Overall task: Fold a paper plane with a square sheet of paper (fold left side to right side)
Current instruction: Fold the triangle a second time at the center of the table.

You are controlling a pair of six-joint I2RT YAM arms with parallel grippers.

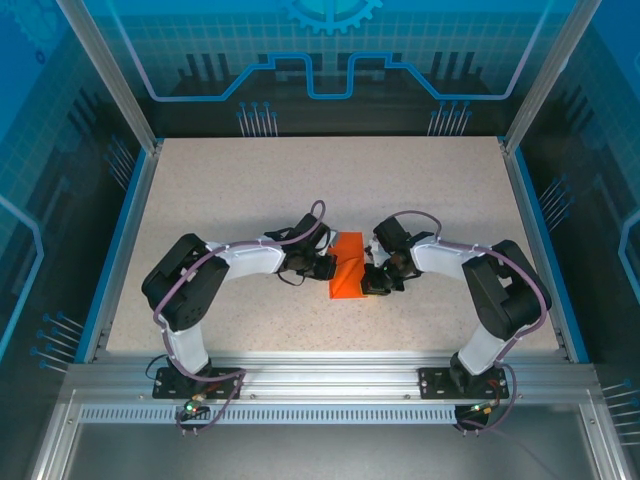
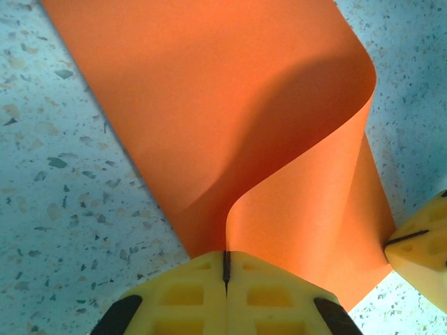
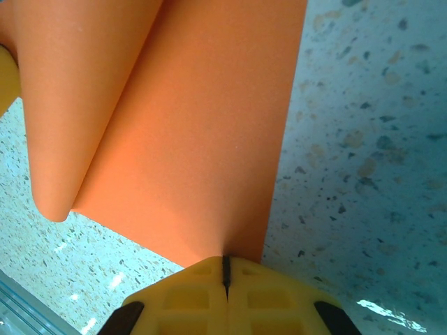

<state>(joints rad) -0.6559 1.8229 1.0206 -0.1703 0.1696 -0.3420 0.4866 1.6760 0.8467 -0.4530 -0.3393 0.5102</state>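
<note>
Both left tool and right tool pinch the paper.

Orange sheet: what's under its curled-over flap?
The orange sheet curls over its own lower layer, shadowed, on the speckled table. Whatever lies beneath that layer is covered.

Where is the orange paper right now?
In the top view the square sheet of paper lies curled over at the middle of the table, between the left pincer and the right pincer, and each pinches one edge of it.
</note>
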